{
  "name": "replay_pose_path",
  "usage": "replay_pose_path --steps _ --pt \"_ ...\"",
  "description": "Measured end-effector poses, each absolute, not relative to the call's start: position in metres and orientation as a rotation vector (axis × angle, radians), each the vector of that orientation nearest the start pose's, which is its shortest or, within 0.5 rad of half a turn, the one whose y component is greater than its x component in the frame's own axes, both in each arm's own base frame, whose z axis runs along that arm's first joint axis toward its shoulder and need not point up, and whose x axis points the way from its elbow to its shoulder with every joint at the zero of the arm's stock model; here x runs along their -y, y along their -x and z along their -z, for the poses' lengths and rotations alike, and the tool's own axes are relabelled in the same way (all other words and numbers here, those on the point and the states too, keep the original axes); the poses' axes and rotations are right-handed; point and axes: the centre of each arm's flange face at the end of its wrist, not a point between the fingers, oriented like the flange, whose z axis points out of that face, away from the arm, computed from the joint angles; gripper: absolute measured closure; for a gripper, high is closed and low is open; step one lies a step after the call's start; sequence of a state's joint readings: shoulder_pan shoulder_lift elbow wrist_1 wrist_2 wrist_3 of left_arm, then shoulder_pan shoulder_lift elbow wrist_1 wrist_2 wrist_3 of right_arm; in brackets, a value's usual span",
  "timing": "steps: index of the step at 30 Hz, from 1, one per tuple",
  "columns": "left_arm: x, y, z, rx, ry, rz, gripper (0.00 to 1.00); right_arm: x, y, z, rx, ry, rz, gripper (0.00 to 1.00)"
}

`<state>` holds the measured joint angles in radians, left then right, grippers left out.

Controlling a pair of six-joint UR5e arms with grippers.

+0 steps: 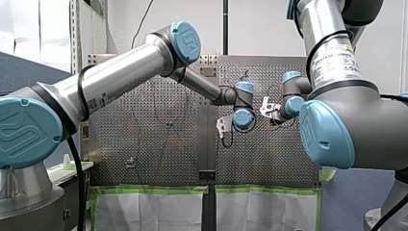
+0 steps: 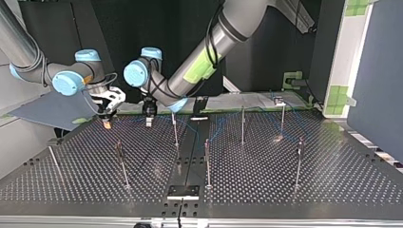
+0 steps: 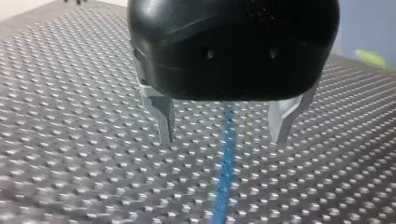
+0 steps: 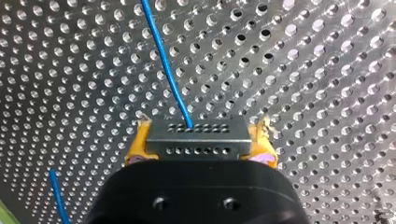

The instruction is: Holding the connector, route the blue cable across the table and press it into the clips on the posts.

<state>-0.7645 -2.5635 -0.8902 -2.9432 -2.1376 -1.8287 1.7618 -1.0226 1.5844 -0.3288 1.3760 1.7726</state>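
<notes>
My right gripper [image 4: 200,145] is shut on a grey metal connector [image 4: 196,133], with its yellow pads [image 4: 137,145] on both sides. The blue cable [image 4: 166,70] leaves the connector and runs ahead over the perforated table. My left gripper [image 3: 223,139] is open, its two metal fingers [image 3: 164,121] low over the table. The blue cable [image 3: 226,177] lies between them, untouched. In the top view my right gripper [image 2: 108,118] is at the far left, and my left gripper [image 2: 149,118] is close beside it. In the front view my left gripper [image 1: 221,127] and right gripper [image 1: 266,108] are both near the middle.
Several thin posts stand on the table, among them one near my left gripper [image 2: 175,128], one mid-table [image 2: 243,124], one far right [image 2: 283,116] and nearer ones [image 2: 207,161] [image 2: 299,161] [image 2: 122,164]. A second stretch of blue cable [image 4: 58,196] lies beside my right gripper.
</notes>
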Motion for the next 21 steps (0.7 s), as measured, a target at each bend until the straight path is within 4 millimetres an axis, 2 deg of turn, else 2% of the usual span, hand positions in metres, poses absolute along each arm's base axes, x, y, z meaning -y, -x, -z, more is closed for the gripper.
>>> replay_pose_path --steps 7,16,17,18,19,21 --pt "0.613 -0.53 -0.138 -1.709 -0.002 0.278 0.0 0.585 -0.269 -0.197 1.374 -1.589 -1.491 1.0" --pt "0.61 -0.533 -0.136 -1.723 -0.002 0.27 0.0 0.586 -0.269 -0.197 1.374 -1.589 -1.491 1.0" --pt "0.61 -0.533 -0.136 -1.722 0.0 0.27 0.09 0.586 -0.269 -0.197 1.374 -1.589 -1.491 1.0" --pt "0.61 -0.533 -0.136 -1.721 0.001 0.269 0.09 0.586 -0.269 -0.197 1.374 -1.589 -1.491 1.0" --pt "0.611 -0.533 -0.137 -1.719 0.003 0.269 0.29 0.586 -0.268 -0.197 1.374 -1.589 -1.49 1.0" --pt "0.611 -0.533 -0.138 -1.715 0.007 0.27 0.29 0.586 -0.268 -0.197 1.374 -1.589 -1.491 1.0"
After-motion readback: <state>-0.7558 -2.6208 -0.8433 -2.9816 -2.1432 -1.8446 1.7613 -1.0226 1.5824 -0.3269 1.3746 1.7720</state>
